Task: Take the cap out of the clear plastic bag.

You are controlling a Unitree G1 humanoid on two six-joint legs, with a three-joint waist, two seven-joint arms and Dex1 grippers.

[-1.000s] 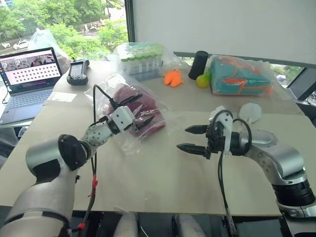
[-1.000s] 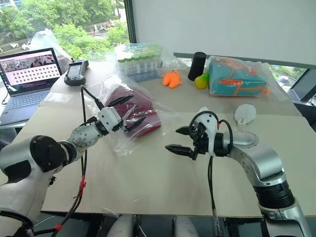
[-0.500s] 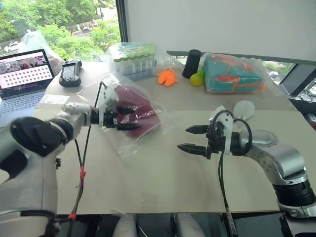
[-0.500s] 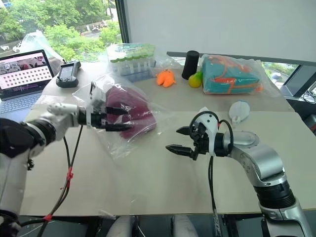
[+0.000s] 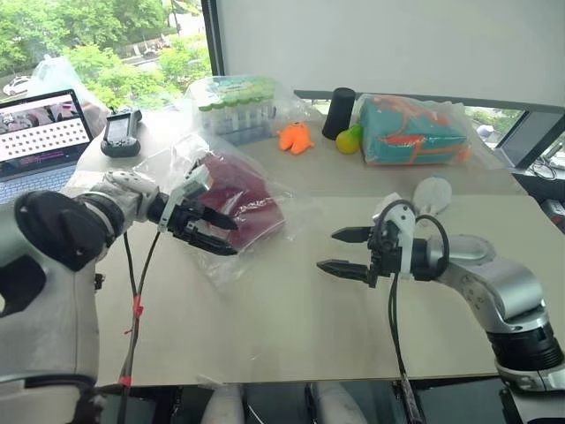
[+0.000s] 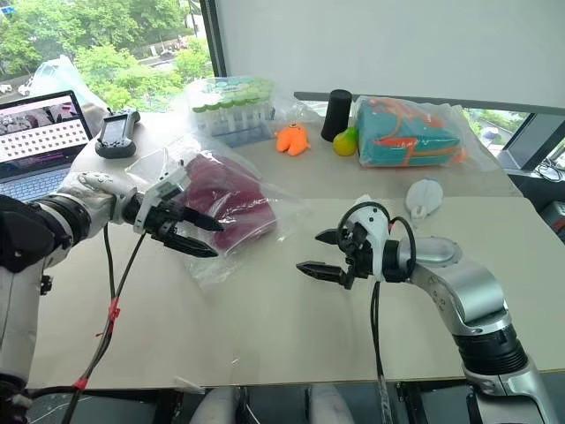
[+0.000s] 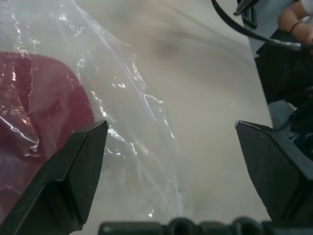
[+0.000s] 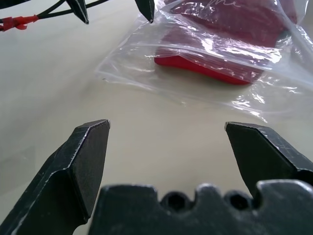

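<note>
While the cap (image 5: 237, 199) is wrapped inside the clear plastic bag (image 5: 231, 231), a little left of the middle of the table (image 5: 291, 327), no pulling out has been done yet. The left gripper (image 5: 214, 231) is held wide open at the bag's crinkly near edge, with nothing held. The right gripper (image 5: 345, 250) is held wide open too, empty, near the middle. Next, the thin, shiny plastic probably has to be pinched so the soft, dark red cap with its curved brim can be slid free.
</note>
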